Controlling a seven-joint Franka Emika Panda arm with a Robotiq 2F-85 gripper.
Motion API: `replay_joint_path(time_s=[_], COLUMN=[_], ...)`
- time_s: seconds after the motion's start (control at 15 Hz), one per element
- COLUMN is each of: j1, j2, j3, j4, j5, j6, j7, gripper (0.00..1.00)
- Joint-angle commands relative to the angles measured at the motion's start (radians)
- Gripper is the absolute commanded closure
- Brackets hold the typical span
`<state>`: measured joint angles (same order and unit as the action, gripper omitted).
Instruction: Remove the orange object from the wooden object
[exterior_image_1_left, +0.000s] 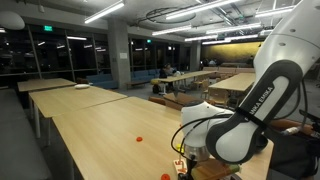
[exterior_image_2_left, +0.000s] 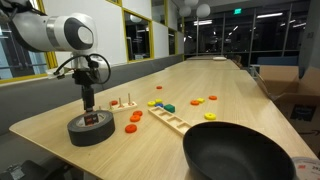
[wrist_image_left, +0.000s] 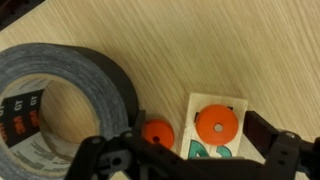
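Hovering above the long pale wooden table (exterior_image_2_left: 240, 100), the Robotiq gripper (wrist_image_left: 190, 150) carries nothing; its jaws stand wide apart, judged to be set for a straight descent. The task's flat round orange disc (wrist_image_left: 215, 123) rests on the small pale wooden square board (wrist_image_left: 236, 103), within the span of the jaws. 1 further orange disc (wrist_image_left: 155, 132) lies off the board, just beside the large grey roll of tape (wrist_image_left: 60, 100). That roll crowds the nearer finger's path. A black bowl stands well apart.
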<state>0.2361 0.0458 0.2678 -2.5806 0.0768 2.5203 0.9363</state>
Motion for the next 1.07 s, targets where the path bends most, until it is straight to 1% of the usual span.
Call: replay_joint_path(time_s=[0.0, 0.13, 0.2, 0.27, 0.53, 0.73, 0.8, 0.87, 1.0], j1=[0.018, 0.019, 0.019, 0.019, 0.019, 0.019, 0.02, 0.02, 0.018], j2=[-0.033, -0.028, -0.027, -0.027, -0.027, -0.031, -0.032, -0.032, -0.036], j3=[-0.005, -0.006, -0.006, -0.006, -0.007, -0.006, -0.006, -0.006, -0.007], j4=[-0.016, -0.013, -0.012, -0.013, -0.013, -0.012, -0.012, -0.012, -0.011], j5=[-0.001, -0.003, -0.002, -0.005, -0.007, -0.01, -0.01, -0.011, -0.009], j6=[0.001, 0.0, 0.001, 0.004, 0.004, 0.004, 0.004, 0.004, 0.002], j7=[0.025, 0.028, 0.028, 0.029, 0.029, 0.031, 0.031, 0.031, 0.027], gripper=[0.0, 0.0, 0.25, 0.25, 0.58, 0.8, 0.81, 0.78, 0.78])
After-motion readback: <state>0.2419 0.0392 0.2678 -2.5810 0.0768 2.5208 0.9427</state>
